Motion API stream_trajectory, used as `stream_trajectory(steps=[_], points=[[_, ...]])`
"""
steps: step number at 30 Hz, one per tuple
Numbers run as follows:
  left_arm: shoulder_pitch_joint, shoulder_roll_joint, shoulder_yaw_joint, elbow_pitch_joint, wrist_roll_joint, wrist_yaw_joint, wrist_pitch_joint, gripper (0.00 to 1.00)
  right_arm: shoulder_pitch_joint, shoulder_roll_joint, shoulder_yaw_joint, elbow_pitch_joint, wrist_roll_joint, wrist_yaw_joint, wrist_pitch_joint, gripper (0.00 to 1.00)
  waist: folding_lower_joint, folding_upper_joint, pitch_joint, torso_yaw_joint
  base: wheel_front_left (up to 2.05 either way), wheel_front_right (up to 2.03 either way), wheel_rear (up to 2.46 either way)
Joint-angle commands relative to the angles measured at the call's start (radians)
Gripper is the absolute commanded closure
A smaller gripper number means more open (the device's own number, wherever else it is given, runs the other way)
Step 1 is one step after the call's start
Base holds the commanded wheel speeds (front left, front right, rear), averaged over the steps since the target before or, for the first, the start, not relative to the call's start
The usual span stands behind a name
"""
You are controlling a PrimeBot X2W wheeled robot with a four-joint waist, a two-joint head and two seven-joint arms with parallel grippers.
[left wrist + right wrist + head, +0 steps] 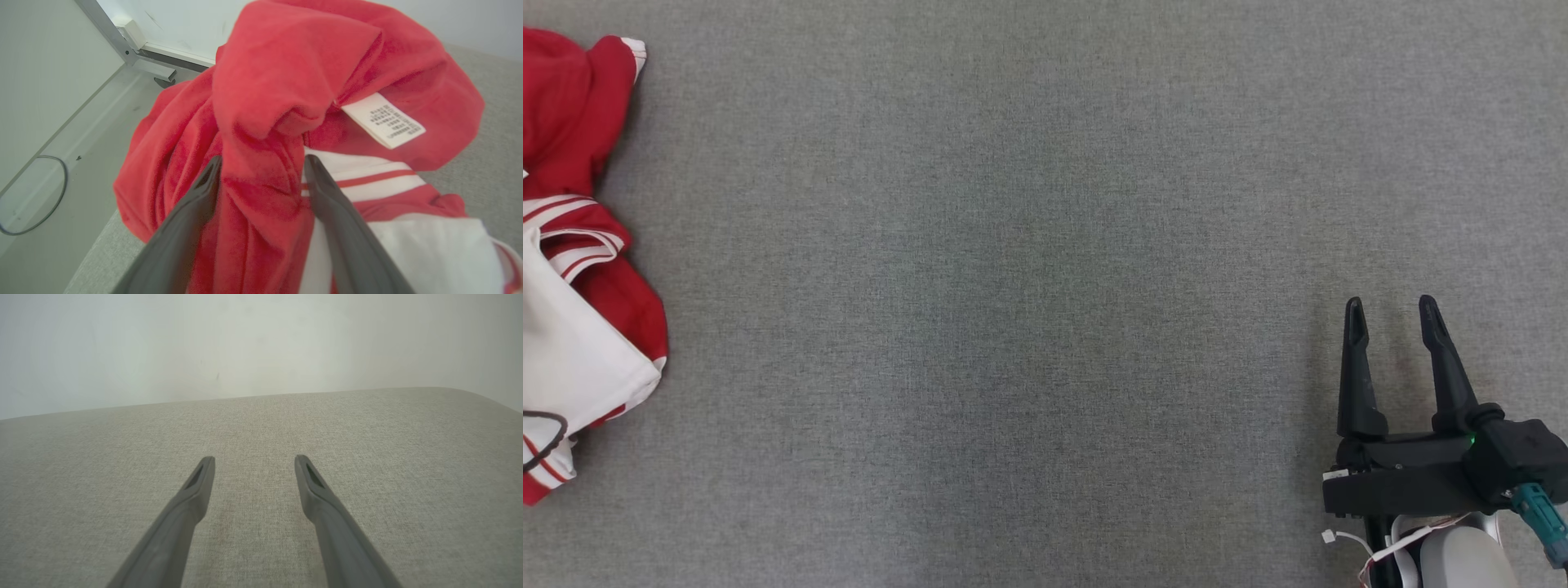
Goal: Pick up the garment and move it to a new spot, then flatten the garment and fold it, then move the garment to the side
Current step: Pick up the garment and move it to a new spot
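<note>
The garment, red with white panels and red-and-white striped trim, lies crumpled at the far left edge of the grey table in the head view. In the left wrist view my left gripper stands open right at the garment, its two dark fingers on either side of a bunched red fold. A white care label shows to the right of the fingertips. My right gripper rests open and empty at the table's lower right, far from the garment; in the right wrist view the right gripper has only cloth-covered table under it.
The grey fabric table top stretches wide between the garment and the right gripper. Beyond the table's left edge the left wrist view shows pale floor, a metal frame leg and a dark cable loop.
</note>
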Motion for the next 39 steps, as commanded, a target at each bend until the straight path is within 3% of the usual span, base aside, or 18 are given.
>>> stream_trajectory(steps=[1, 14, 20, 25, 31, 39], points=[[-0.013, 0.011, -0.005, 0.021, 0.01, 0.009, -0.014, 1.0, 0.0, 0.004, 0.004, 0.002, 0.0, -0.002, -0.007, 0.0, -0.0001, -0.0002, -0.007, -0.001, 0.0, 0.0, 0.0], [-0.098, 0.034, -0.048, -0.002, 0.067, 0.01, -0.239, 1.0, 0.031, 0.004, 0.004, 0.037, 0.014, -0.002, -0.01, 0.0, -0.0001, -0.0002, -0.097, 0.043, 0.0, 0.0, 0.0], [-0.176, 0.038, -0.084, -0.126, 0.095, 0.002, -0.294, 1.0, 0.045, 0.004, 0.008, 0.075, 0.04, -0.002, -0.017, 0.0, -0.0001, -0.0002, -0.153, 0.051, 0.0, 0.0, 0.0], [-0.253, 0.031, -0.141, -0.267, 0.134, -0.015, -0.268, 1.0, 0.055, 0.003, 0.019, 0.111, 0.067, -0.002, -0.019, 0.0, -0.0001, -0.0002, -0.189, 0.033, 0.0, 0.0, 0.0], [-0.314, -0.03, -0.203, -0.445, 0.145, -0.007, -0.182, 1.0, 0.051, 0.003, 0.043, 0.131, 0.116, -0.002, -0.019, 0.0, -0.0001, -0.0002, -0.208, -0.028, 0.0, 0.0, 0.0], [-0.308, -0.206, -0.302, -0.588, 0.119, 0.014, -0.101, 1.0, 0.056, 0.004, 0.083, 0.168, 0.154, -0.002, -0.019, 0.0, -0.0001, -0.0002, -0.231, -0.15, 0.0, 0.0, 0.0]])
